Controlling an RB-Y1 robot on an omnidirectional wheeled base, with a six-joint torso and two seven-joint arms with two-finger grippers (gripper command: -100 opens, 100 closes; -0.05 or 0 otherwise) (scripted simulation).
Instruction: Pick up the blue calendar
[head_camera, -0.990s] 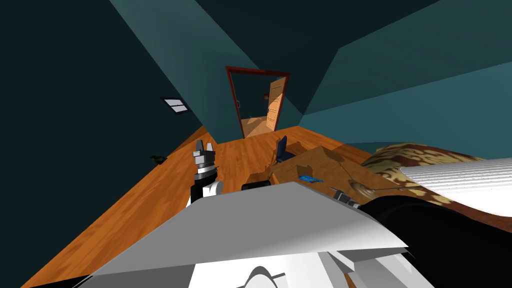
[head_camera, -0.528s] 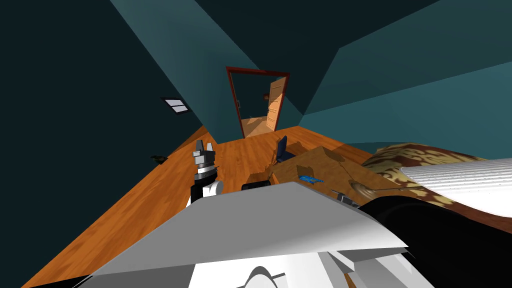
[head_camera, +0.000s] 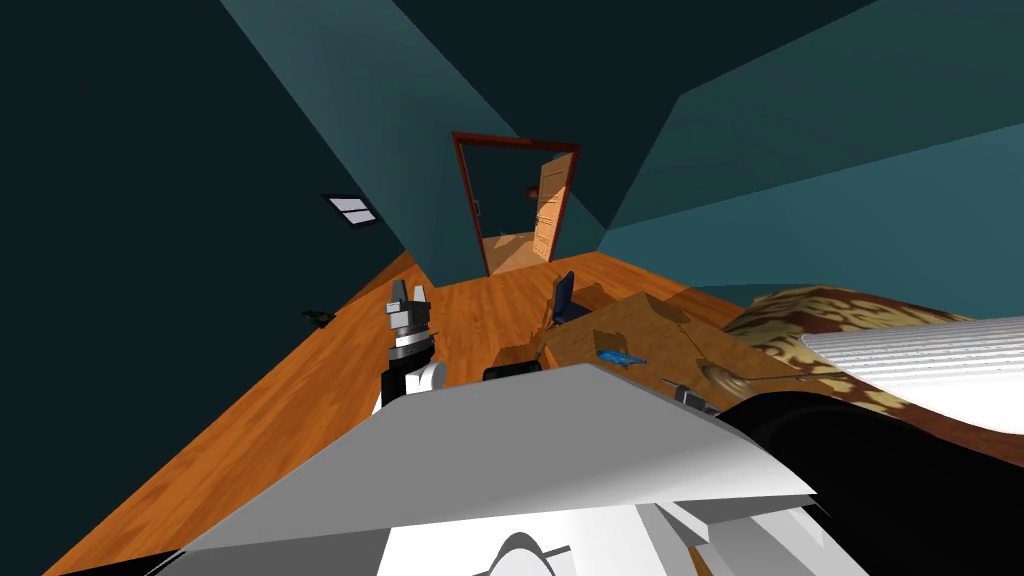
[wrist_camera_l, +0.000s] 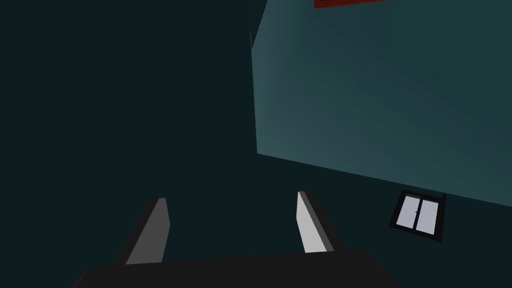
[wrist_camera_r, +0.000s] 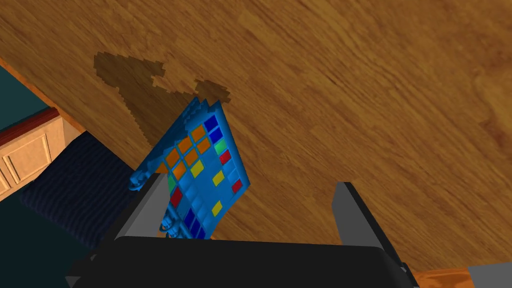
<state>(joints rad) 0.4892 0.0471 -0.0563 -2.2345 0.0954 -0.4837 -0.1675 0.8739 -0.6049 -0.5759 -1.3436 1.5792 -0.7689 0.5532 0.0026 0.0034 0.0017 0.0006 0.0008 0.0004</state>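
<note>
The right gripper (wrist_camera_r: 250, 185) hung over the wooden table (wrist_camera_r: 360, 100) with its two fingers spread wide, holding nothing. The blue calendar (wrist_camera_r: 205, 165) was on this table, inside the gap between the fingers but not in its middle. It was close against one finger (wrist_camera_r: 142, 215) and partly covered by the tip of that finger, while the other finger (wrist_camera_r: 352, 215) stood well apart from it, with bare wood between. I could not tell if the near finger really touched the calendar. Its face had small orange, yellow, red, green and dark blue squares. A dark shadow (wrist_camera_r: 145, 75) lay on the wood just beyond it.

The near end of the calendar was cut off by the dark body of the gripper. I also could not tell whether it lay flat or stood tilted. Past the table's edge a dark blue chair (wrist_camera_r: 75, 195) was partly seen.

From the head camera the calendar (head_camera: 621, 357) was a small blue patch on the table (head_camera: 640, 315), and its squares were not readable. The right gripper (head_camera: 690, 393) was near it, but too small to read.

The left gripper (head_camera: 410, 298) was raised over the floor, well apart from the table. In its own wrist view the fingers of the left gripper (wrist_camera_l: 232, 215) were apart and empty.
</note>
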